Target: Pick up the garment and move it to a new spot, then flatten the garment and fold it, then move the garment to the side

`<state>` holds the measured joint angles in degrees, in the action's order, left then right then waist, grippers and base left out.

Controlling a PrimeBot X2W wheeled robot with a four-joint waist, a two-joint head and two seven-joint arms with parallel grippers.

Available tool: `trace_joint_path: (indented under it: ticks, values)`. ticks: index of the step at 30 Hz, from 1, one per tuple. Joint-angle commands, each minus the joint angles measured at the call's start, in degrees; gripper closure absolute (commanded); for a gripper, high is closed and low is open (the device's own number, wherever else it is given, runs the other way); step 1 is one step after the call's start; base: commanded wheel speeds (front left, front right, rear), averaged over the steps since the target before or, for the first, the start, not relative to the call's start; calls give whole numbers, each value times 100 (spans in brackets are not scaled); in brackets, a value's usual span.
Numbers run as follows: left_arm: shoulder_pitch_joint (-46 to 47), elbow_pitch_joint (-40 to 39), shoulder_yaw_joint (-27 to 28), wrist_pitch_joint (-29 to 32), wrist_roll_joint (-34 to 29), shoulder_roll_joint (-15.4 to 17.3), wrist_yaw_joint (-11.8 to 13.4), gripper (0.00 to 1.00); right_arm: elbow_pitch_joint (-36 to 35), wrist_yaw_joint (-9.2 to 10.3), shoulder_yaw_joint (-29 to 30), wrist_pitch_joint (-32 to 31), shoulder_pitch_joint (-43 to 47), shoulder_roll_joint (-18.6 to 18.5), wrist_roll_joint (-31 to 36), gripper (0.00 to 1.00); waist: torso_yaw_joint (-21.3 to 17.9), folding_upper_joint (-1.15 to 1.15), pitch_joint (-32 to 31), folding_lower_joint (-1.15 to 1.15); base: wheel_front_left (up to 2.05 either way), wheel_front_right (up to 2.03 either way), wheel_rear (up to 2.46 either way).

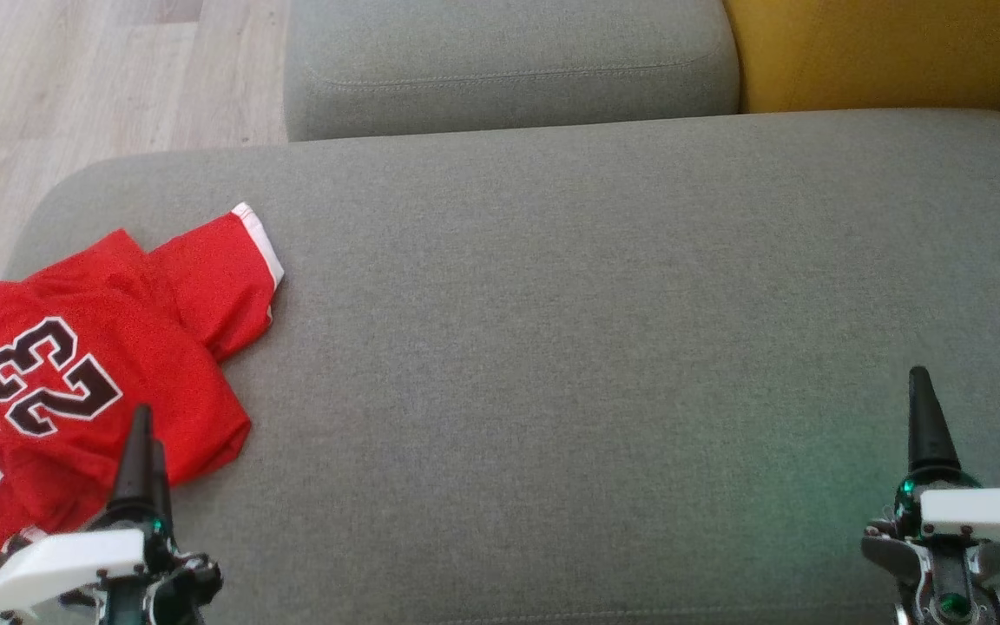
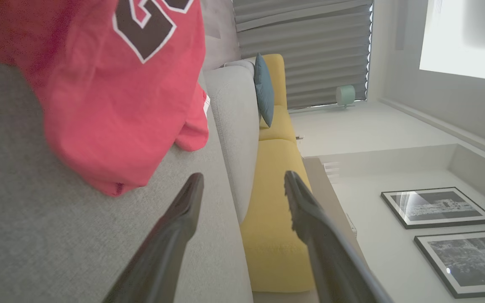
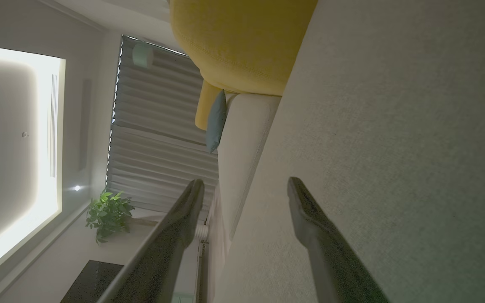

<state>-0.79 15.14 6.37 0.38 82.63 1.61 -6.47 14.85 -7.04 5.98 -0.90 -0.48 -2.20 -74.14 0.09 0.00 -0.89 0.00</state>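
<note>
The garment (image 1: 92,365) is a red jersey with a dark, white-edged number and white trim. It lies folded at the left end of the grey sofa seat (image 1: 569,330), partly past the head view's left edge. My left gripper (image 1: 142,451) hovers at the jersey's near corner, open, with nothing between its fingers. In the left wrist view the jersey (image 2: 112,92) lies just beyond the left gripper (image 2: 244,181). My right gripper (image 1: 921,408) is open over bare seat at the lower right, far from the jersey; the right wrist view shows the right gripper (image 3: 246,187) with its fingers apart.
A grey back cushion (image 1: 509,69) and a yellow cushion (image 1: 882,52) line the far side of the seat. Pale wooden floor (image 1: 57,87) lies past the seat's left end. Framed pictures (image 2: 436,208) hang on a wall.
</note>
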Motion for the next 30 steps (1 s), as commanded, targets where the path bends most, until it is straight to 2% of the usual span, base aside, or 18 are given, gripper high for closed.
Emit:
trace_joint_path:
  ticks: [1,15,18,20,30]
  values:
    - [314,-296,116,-51,-178,73,6,0,-288,-14,-64,89,-254,-34,235,0,2,0,-3,0,0,0,0]
    - [275,-1091,-161,-285,-1557,82,330,0,-828,-19,-550,326,-231,-39,2226,0,25,0,-26,0,0,0,0]
    - [217,-1137,-360,-335,-2106,84,340,0,-807,-20,-723,376,-222,-40,2723,0,23,0,-39,0,0,0,0]
    - [178,-1170,-536,-385,-2468,85,431,0,-830,-21,-804,427,-219,-41,3069,0,17,0,-47,0,0,0,0]
    - [176,-1301,-886,-536,-3523,91,622,0,-950,-24,-916,579,-192,-45,3912,0,-24,0,-21,0,0,0,0]
